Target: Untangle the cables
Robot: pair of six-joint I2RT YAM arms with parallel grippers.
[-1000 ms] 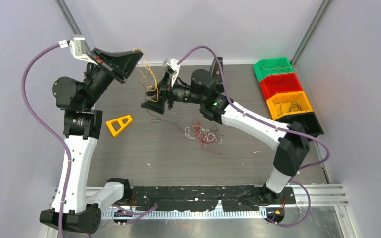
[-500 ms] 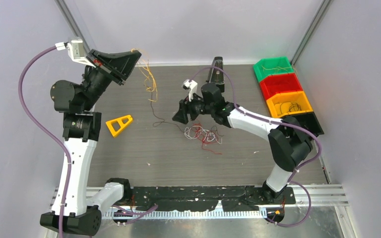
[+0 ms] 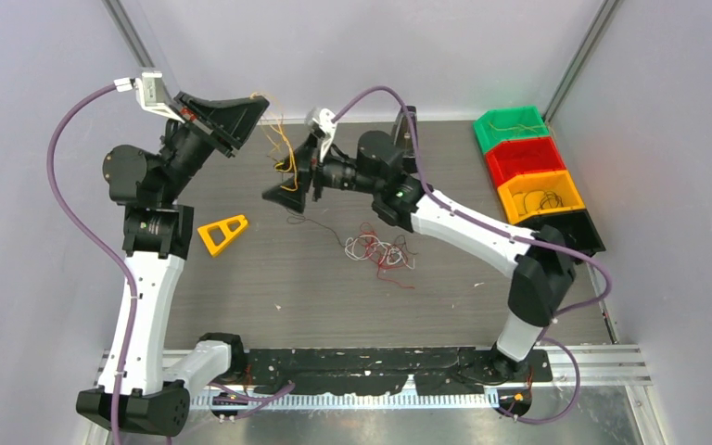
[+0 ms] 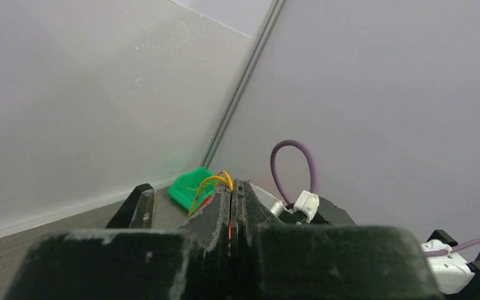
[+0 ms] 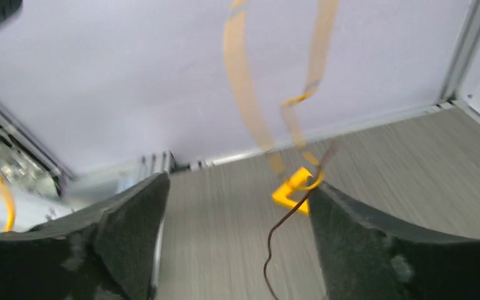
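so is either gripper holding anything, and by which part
The left gripper pinches thin yellow and orange wires near their upper ends; the open right gripper holds nothing.

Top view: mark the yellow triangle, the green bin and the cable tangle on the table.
yellow triangle [image 3: 210, 238], top view, thick left bar.
green bin [image 3: 479, 133], top view, left wall.
cable tangle [image 3: 380, 250], top view, its middle.

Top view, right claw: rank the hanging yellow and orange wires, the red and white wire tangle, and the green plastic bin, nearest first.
1. hanging yellow and orange wires: just behind the right claw, toward the back wall.
2. red and white wire tangle: on the grey table, mid-centre.
3. green plastic bin: far back right corner.
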